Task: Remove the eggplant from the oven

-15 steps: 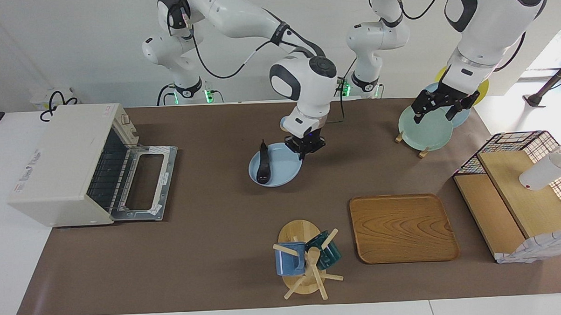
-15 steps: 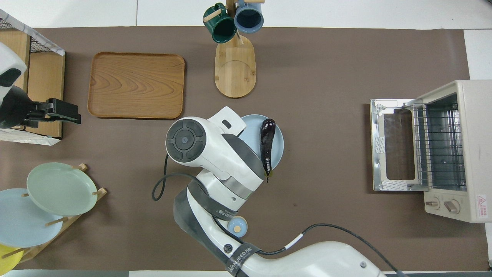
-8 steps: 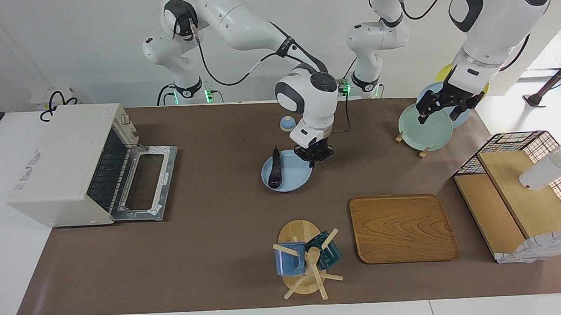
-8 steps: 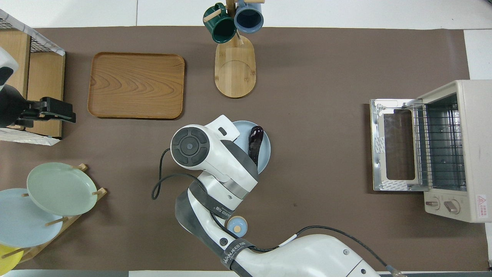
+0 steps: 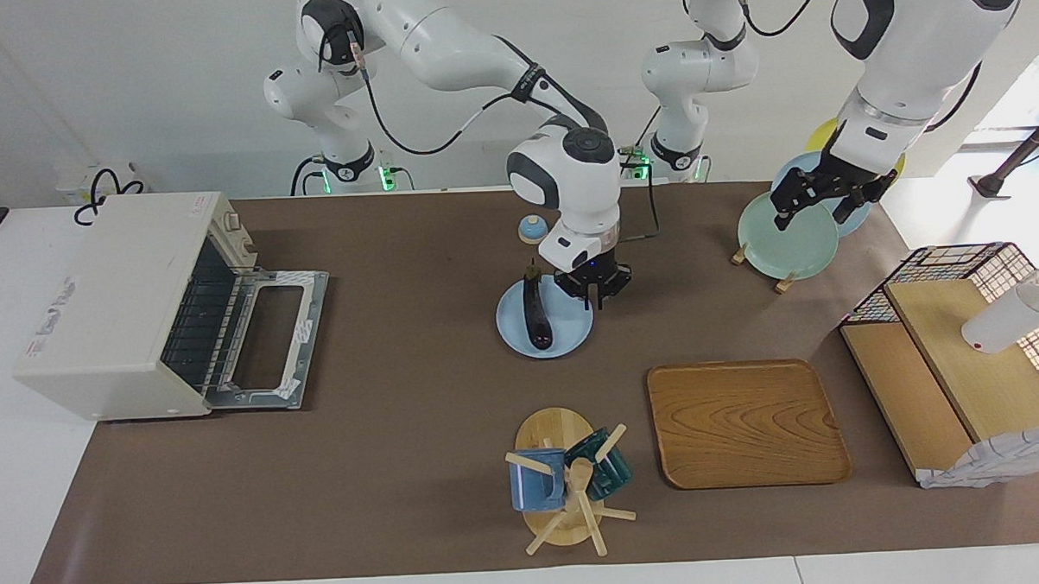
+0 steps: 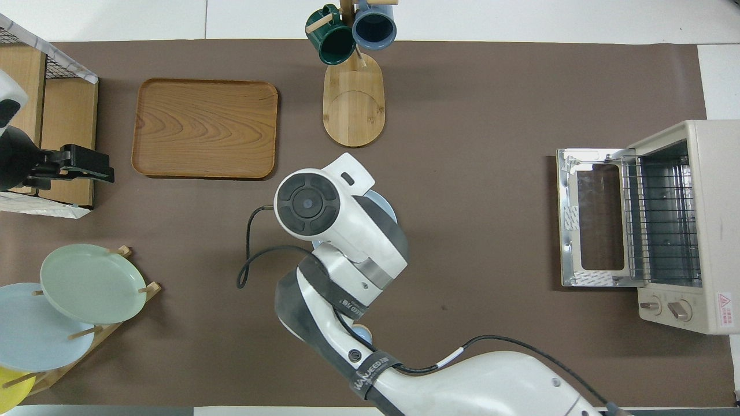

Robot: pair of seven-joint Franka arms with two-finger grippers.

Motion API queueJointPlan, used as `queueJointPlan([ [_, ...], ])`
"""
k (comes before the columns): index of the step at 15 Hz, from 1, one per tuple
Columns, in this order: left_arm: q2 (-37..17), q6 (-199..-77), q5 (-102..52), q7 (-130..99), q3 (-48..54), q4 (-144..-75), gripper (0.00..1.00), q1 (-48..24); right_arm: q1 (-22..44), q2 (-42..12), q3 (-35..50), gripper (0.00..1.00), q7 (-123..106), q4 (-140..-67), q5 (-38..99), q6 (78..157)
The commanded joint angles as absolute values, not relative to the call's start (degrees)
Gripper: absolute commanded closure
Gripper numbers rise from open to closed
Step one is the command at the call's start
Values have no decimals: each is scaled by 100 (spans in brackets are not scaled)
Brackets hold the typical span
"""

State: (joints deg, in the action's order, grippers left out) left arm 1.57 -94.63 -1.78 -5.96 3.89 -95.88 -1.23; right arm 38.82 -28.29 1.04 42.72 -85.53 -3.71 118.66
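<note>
The eggplant lies on a light blue plate at mid-tabletop, out of the toaster oven. The oven stands at the right arm's end with its door dropped open and its rack bare. In the facing view, the right claw hovers over the plate's 2 o'clock rim, partly open. The left claw hangs beside the plate rack, fingers spread, holding nothing.

Bare mat between open oven and plate.
</note>
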Motion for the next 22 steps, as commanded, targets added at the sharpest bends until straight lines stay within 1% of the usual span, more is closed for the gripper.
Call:
queueJointPlan([
  [1, 281, -9720, -123, -562, 439, -9887, 0, -114, 3131, -2120, 176, 100, 3124, -8762, -431, 10762],
  [3, 351, -9869, -132, -606, 474, -10098, 0, -236, 2570, -1794, 167, 100, 2901, -9086, -553, 10023],
  [5, 352, -10054, -132, -903, 483, -10309, 0, -683, 2129, -1530, 176, 100, 2865, -9665, -903, 9827],
  [7, 343, -10535, -132, -1718, 483, -10642, 0, -1288, 1978, -1214, 176, 100, 2839, -10499, -1124, 10088],
  [9, 220, -10940, -132, -2422, 483, -10845, 0, -1860, 1812, -977, 167, 100, 2787, -11281, -1317, 10798],
  [11, -69, -11476, -141, -3055, 483, -11003, 0, -2441, 1312, -897, 176, 100, 2105, -11784, -1599, 11537],
  [13, -499, -12090, -141, -3540, 483, -11100, 0, -2951, 942, -896, 184, 100, 1636, -11978, -1617, 11925],
  [15, -869, -12636, -141, -3568, 483, -11258, 0, -3250, 783, -932, 176, 100, 1460, -12207, -1635, 12390],
  [19, -1466, -13725, -141, -4058, 475, -11548, 0, -3796, 677, -958, 176, 100, 1477, -12357, -1635, 12586],
  [20, -1633, -13894, -141, -4121, 475, -11549, 0, -3866, 598, -958, 184, 100, 1477, -12366, -1635, 12595],
  [22, -1775, -13983, -141, -4122, 466, -11549, 0, -3999, 554, -1002, 176, 100, 1433, -12445, -1635, 12830],
])
